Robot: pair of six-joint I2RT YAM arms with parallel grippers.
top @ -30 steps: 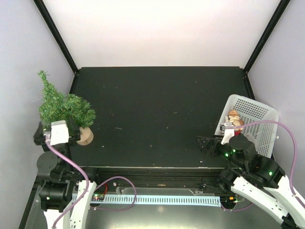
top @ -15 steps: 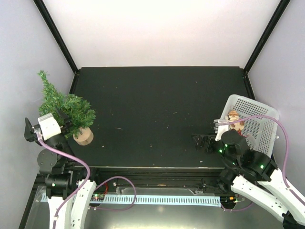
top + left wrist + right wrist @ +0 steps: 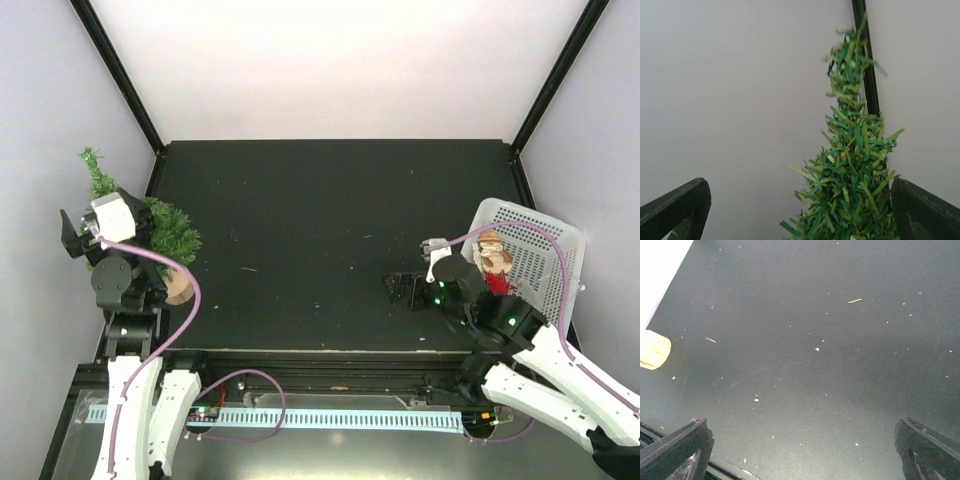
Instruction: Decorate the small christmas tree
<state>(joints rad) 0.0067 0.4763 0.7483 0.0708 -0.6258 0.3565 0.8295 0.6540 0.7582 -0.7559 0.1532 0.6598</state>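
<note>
The small christmas tree stands at the table's left edge on its round wooden base, its tip leaning toward the left wall. My left gripper hovers open beside the tree's upper branches. In the left wrist view the green needles rise just inside the right finger, touching nothing. My right gripper is open and empty, low over the dark table, left of the basket. The right wrist view shows bare tabletop between the jaws and the wooden base at far left.
A white perforated basket sits at the right edge, holding a small figure ornament and a red piece. Black frame posts rise at the back corners. Walls close in on both sides.
My left gripper has lifted and swung up alongside the tree. My right gripper has slid left, away from the basket, over the table.
</note>
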